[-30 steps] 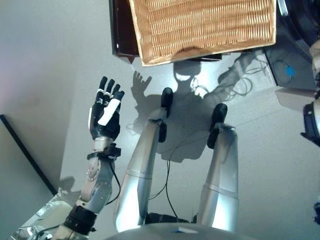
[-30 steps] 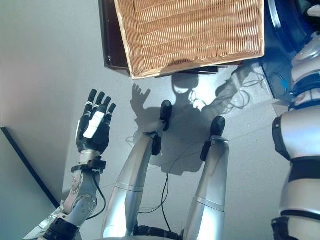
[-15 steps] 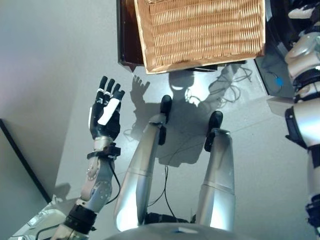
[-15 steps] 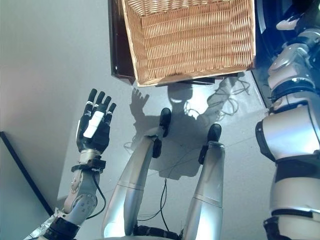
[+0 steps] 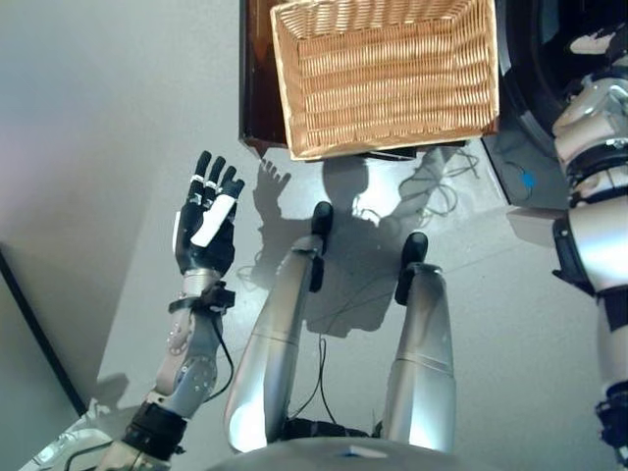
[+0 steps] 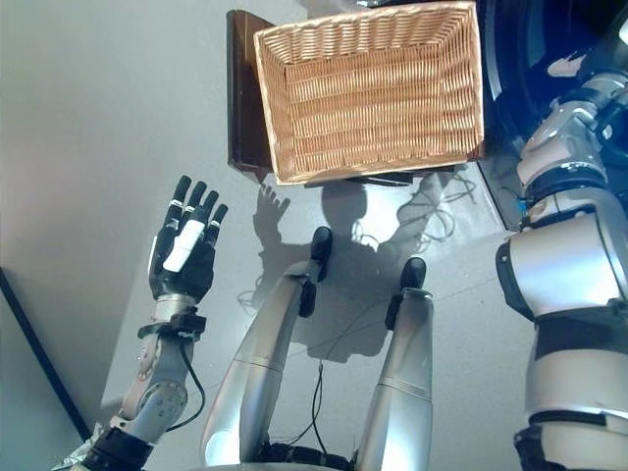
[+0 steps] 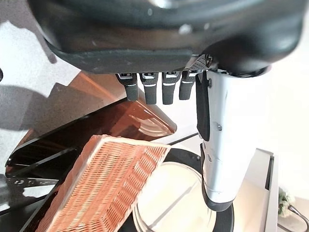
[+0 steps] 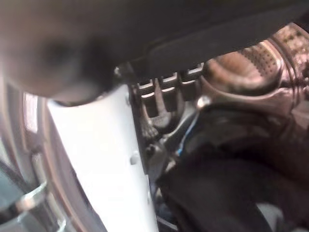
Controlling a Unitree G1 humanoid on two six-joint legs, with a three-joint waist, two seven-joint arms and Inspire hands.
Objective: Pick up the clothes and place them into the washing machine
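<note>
The left hand (image 5: 204, 224) was dark with a white thumb cover, on a silver-grey arm; the right hand (image 8: 164, 99) showed the same white cover.

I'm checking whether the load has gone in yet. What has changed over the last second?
The right arm has reached up towards the washing machine; its right hand now shows against the drum with dark clothes, grip unclear. The whole view has also shifted, so the camera moved. The left hand stays raised and open, holding nothing. The wicker basket looks empty throughout.
</note>
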